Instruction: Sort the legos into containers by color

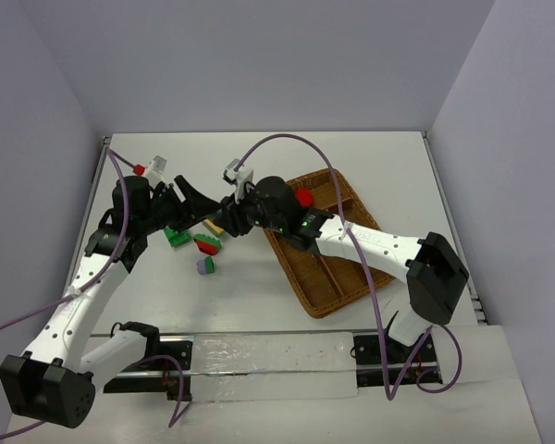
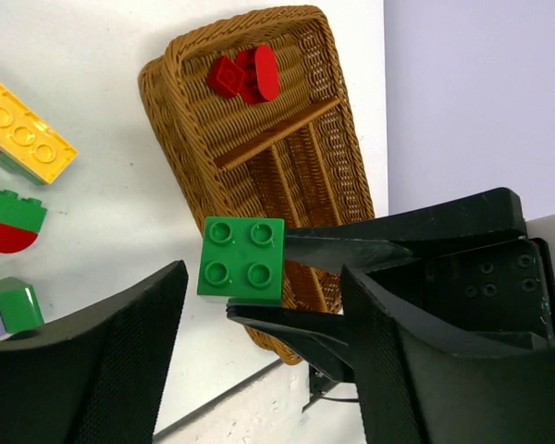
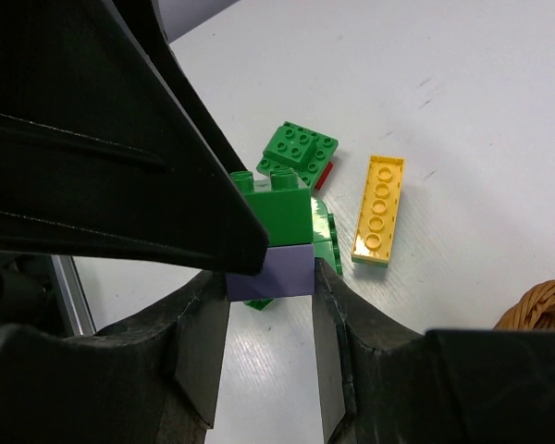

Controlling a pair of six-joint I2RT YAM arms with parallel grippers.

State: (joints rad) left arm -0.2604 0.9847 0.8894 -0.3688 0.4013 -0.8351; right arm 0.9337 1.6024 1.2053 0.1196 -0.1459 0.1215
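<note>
My right gripper [image 3: 270, 282] is shut on a pale purple lego [image 3: 270, 270] with a green lego [image 3: 277, 208] stacked on top, held above the table. In the left wrist view that green lego [image 2: 242, 259] shows stud side up between the right gripper's thin fingers. My left gripper [image 2: 264, 275] is open, with its jaws on either side of the stack and not touching it. The two grippers meet left of the wicker tray [image 1: 326, 277]. Red legos [image 2: 245, 74] lie in the tray's crosswise section. The long slots look empty.
Loose on the table under the grippers are a yellow plate lego [image 3: 379, 208], a green plate lego [image 3: 301, 148], a green-and-red clump [image 1: 206, 242], a purple-and-green clump [image 1: 205, 265] and a green lego [image 1: 176, 236]. The tray [image 2: 180, 139] lies angled to their right.
</note>
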